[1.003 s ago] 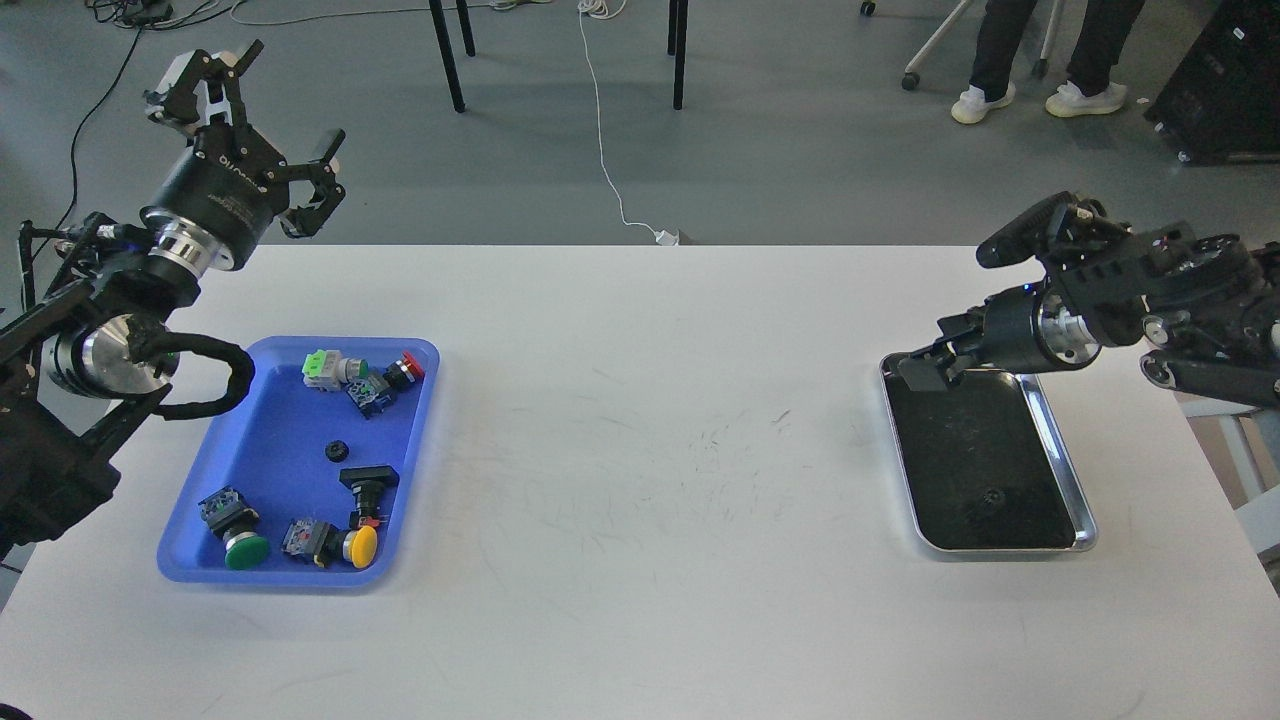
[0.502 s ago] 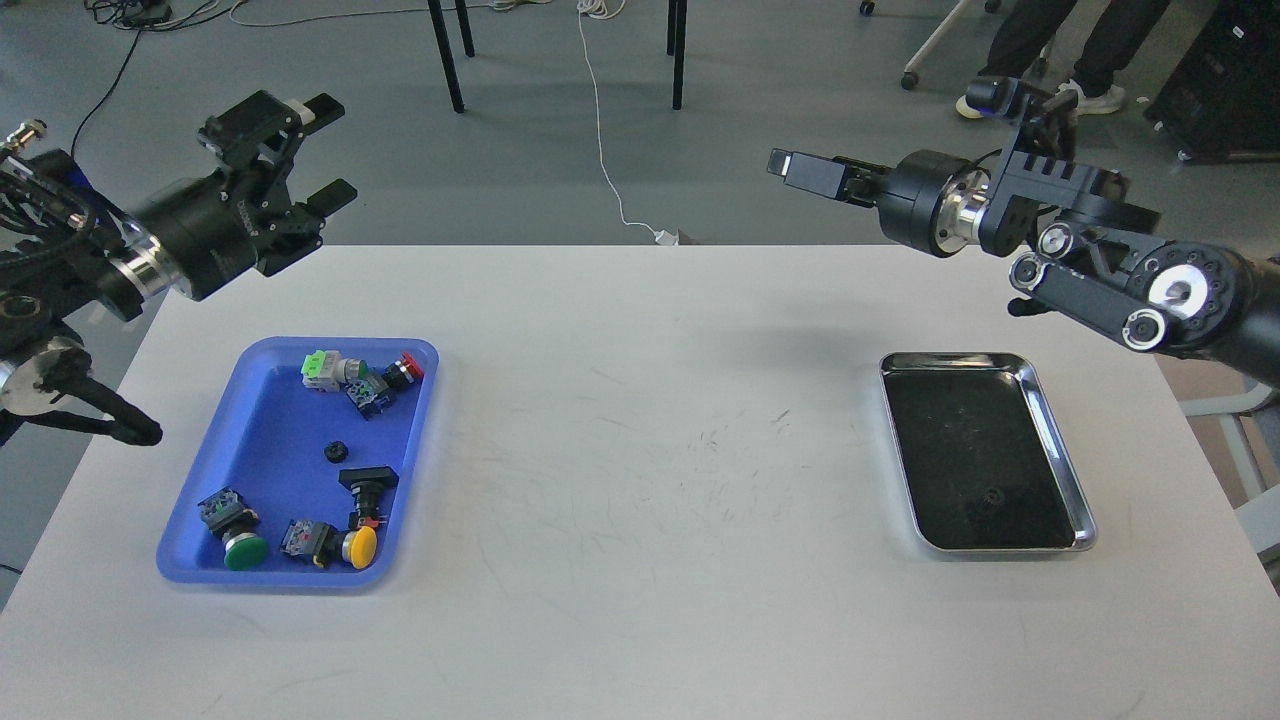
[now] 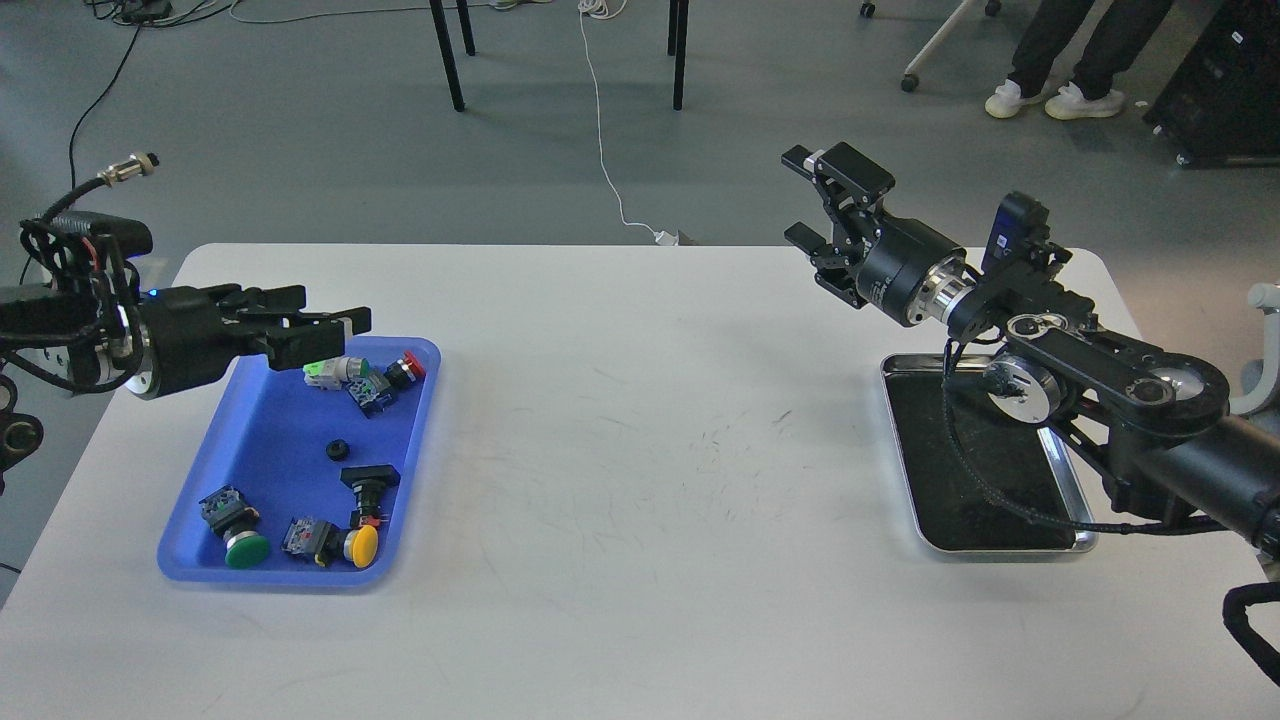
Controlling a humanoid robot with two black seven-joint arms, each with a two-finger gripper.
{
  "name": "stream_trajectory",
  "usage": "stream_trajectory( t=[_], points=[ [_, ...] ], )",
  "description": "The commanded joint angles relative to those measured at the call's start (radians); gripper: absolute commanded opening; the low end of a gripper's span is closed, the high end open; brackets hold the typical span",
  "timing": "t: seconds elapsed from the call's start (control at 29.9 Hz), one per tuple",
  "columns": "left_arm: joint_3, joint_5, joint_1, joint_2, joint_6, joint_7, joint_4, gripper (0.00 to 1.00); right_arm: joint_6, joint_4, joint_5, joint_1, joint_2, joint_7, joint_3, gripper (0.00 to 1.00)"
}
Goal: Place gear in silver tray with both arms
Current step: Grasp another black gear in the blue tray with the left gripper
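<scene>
A small black gear (image 3: 336, 451) lies on the floor of the blue plastic tray (image 3: 270, 440), near its middle. My left gripper (image 3: 335, 310) is open and empty; it hangs over the far left part of the blue tray, fingers pointing right, above and behind the gear. The silver tray (image 3: 1000, 550) sits at the right of the table, and my right arm crosses over its far half. My right gripper (image 3: 795, 197) is open and empty, raised beyond the silver tray's far left corner and pointing left.
Several push-button switches with green, red and yellow caps lie in the blue tray around the gear. The white table (image 3: 640, 450) runs between the two trays. Chair legs, cables and a person's feet are on the floor behind.
My left gripper has come down and swung right, from above the table's far left corner to over the blue tray. My right arm has swung in and risen over the silver tray.
</scene>
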Motion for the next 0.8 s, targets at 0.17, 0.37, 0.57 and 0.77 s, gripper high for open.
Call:
stream_trajectory(
  t=[0.17,0.37,0.57,0.77],
  points=[
    [0.163,0.185,0.002,-0.009,0.125,0.000,0.006,0.81,0.106,0.025,0.140,-0.184,0.006,0.002,0.155,0.99],
    [0.218,0.224,0.010,-0.068,0.145,0.007,0.047,0.63,0.106,0.049,0.140,-0.206,-0.006,0.002,0.157,0.99],
    [0.228,0.225,0.010,-0.117,0.145,0.007,0.141,0.50,0.103,0.049,0.140,-0.206,-0.005,0.002,0.157,0.99],
    [0.255,0.242,0.011,-0.129,0.145,0.007,0.187,0.50,0.103,0.049,0.138,-0.203,-0.005,0.002,0.155,0.99]
  ],
)
